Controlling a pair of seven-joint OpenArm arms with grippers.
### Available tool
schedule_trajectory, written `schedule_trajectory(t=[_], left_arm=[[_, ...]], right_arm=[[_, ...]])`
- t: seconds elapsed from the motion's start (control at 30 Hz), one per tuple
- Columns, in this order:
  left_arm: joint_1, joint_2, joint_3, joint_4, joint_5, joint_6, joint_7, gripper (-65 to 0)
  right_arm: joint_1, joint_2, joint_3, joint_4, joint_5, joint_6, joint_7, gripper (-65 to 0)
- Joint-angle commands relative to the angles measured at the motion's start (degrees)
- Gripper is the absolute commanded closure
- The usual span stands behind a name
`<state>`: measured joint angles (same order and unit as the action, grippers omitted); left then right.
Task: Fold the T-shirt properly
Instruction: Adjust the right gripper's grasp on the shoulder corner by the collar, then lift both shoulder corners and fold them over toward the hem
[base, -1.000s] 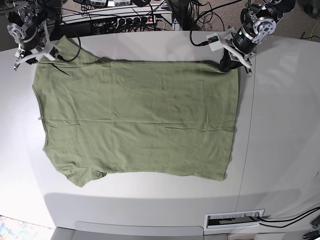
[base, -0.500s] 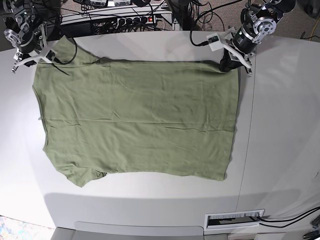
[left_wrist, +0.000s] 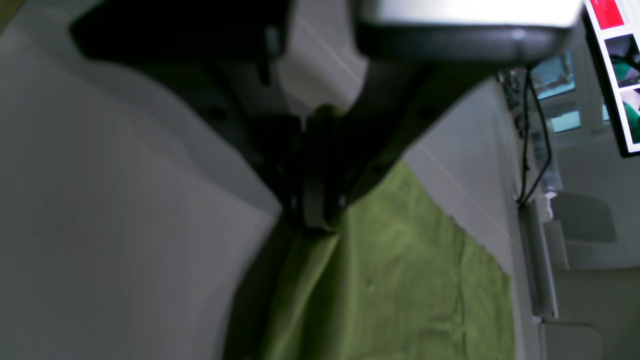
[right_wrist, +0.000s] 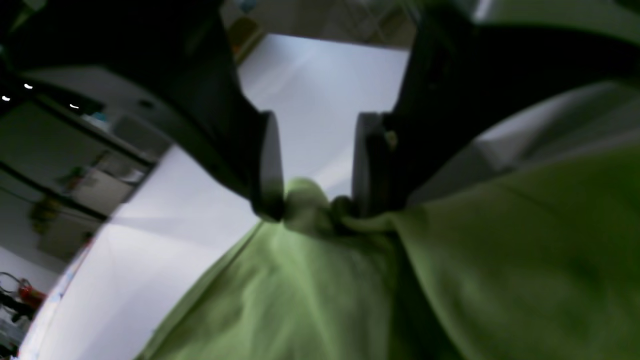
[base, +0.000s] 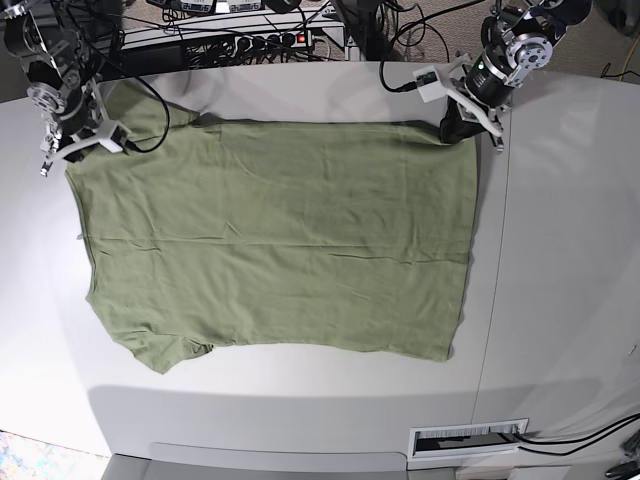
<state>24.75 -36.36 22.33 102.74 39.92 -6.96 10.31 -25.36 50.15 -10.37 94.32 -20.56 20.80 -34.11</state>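
Observation:
The olive-green T-shirt (base: 270, 240) lies spread flat on the white table (base: 560, 250), sleeves at the left and hem at the right. At the hem's far right corner my left gripper (base: 465, 125) is shut on the cloth. The left wrist view shows that gripper (left_wrist: 320, 220) pinched tight, with green fabric (left_wrist: 400, 280) running out of it. My right gripper (base: 78, 152) is at the far left sleeve. In the right wrist view it (right_wrist: 312, 200) stands open, its dark fingers (right_wrist: 265, 165) wide apart, a small bunch of T-shirt (right_wrist: 500, 250) cloth lying between the tips.
A power strip (base: 270, 42) and tangled cables run behind the table's far edge. A small white box (base: 425, 78) sits beside the left arm. A seam (base: 500, 260) crosses the table right of the shirt. A slotted plate (base: 468, 437) lies at the front right.
My right gripper has swung from beyond the sleeve's far edge toward the near side, onto the sleeve's edge. The left gripper and the shirt have not moved.

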Motion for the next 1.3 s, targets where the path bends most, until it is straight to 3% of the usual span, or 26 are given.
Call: schedule_trajectory(t=[0.0, 0.23, 0.37, 0.57, 0.8, 0.97, 1.17, 1.27], left_arm=[[1.2, -0.6, 0.2, -0.8, -1.1, -4.4, 2.9, 0.0], [1.3, -0.6, 0.2, -0.8, -1.1, -4.4, 3.1, 0.0], [1.9, -0.6, 0.2, -0.5, -1.1, -4.4, 4.4, 0.0], [5.6, -0.7, 0.2, 2.8, 0.2, -4.4, 4.7, 0.0], [11.7, -2.8, -0.1, 9.7, 1.0, -4.3, 9.1, 0.0], [12.7, -5.2, -0.8, 10.0, 4.2, -0.2, 10.6, 0.0], [10.2, -5.7, -0.9, 10.3, 8.6, 9.4, 11.8, 0.0], [7.5, -5.7, -0.9, 11.2, 8.6, 12.1, 13.4, 0.0]], right_arm=[[0.2, 0.2, -2.0, -1.3, 3.0, 3.7, -0.1, -24.9], [1.8, 0.2, -3.3, 1.4, 4.4, 3.6, -6.3, -14.4], [1.0, 0.2, -3.3, 4.9, 6.9, 3.7, -8.0, -0.8], [-1.9, 0.9, -3.3, 10.1, 6.9, 3.7, -10.9, 0.0], [-6.4, 6.4, -3.1, 12.1, 8.4, 3.6, -13.7, 0.0], [-8.3, 7.8, -0.6, 13.9, 9.2, 3.6, -14.1, 0.0], [-8.4, 7.8, 7.1, 17.2, 13.0, 3.6, -12.6, 0.0], [-8.4, 7.8, 11.6, 17.3, 15.4, 3.6, -11.7, 0.0]])
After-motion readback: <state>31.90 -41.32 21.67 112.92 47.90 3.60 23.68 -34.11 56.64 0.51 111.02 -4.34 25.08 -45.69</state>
